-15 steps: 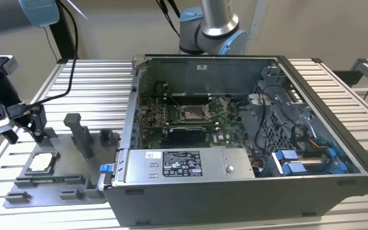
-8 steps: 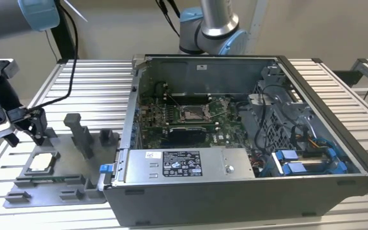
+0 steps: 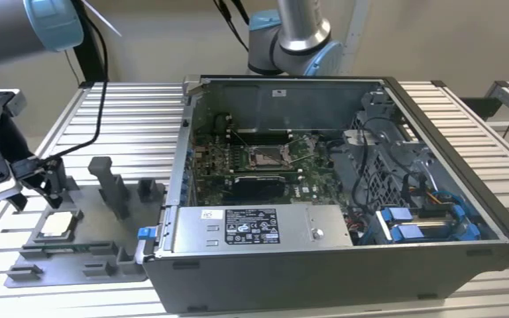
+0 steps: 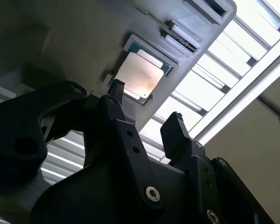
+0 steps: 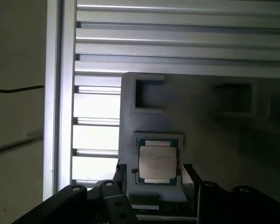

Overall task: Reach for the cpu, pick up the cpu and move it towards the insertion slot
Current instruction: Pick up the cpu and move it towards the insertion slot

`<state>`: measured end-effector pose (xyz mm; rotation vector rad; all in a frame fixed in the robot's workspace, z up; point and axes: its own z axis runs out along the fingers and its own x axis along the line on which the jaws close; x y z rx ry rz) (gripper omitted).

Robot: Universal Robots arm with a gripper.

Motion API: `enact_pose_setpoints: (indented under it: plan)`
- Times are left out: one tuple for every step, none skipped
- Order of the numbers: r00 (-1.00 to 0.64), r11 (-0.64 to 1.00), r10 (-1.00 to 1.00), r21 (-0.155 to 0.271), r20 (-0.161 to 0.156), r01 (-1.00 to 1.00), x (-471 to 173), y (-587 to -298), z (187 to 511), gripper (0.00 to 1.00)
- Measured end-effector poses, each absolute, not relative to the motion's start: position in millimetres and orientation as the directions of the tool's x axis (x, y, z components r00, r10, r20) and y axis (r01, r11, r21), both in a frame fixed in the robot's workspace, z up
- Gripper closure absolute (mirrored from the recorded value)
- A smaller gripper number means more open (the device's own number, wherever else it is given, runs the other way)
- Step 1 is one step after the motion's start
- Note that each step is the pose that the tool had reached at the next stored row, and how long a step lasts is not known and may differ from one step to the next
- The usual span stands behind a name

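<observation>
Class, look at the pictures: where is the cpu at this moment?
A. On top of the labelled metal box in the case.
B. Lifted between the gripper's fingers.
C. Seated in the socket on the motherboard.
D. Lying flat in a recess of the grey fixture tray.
D: the cpu lies flat in the grey fixture tray, outside the computer case, while the gripper is open near it and holds nothing.

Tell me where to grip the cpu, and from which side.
I'd grip the cpu by two opposite thin edges, coming straight down from above. It lies flat, face up, in a recess of the grey fixture, so likely only its edges offer purchase.
</observation>
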<state>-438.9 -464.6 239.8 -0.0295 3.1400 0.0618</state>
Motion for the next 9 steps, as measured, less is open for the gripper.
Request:
enact_pose_setpoints:
  plan:
    - [-1.000,0.999,-0.019,0.039,-0.001,-0.019,-438.2,-465.4,238.6,0.00]
    - [-1.000,0.999,-0.019,0.039,-0.001,-0.019,-437.4,-466.3,237.6,0.00]
    - [-1.000,0.999,-0.019,0.039,-0.001,-0.019,-436.4,-467.0,236.4,0.00]
    - [-1.000,0.999,-0.019,0.039,-0.001,-0.019,-435.2,-467.4,235.4,0.00]
    - [-1.000,0.999,-0.019,0.039,-0.001,-0.019,-434.0,-467.7,234.1,0.00]
    - [-1.000,0.999,-0.019,0.039,-0.001,-0.019,-432.8,-468.0,232.8,0.00]
    - [-1.000,0.999,-0.019,0.039,-0.001,-0.019,-431.8,-468.3,231.6,0.00]
    - [-1.000,0.999,-0.019,0.039,-0.001,-0.019,-431.2,-468.4,230.3,0.00]
    - [-1.000,0.999,-0.019,0.039,-0.001,-0.019,-431.0,-468.5,228.7,0.00]
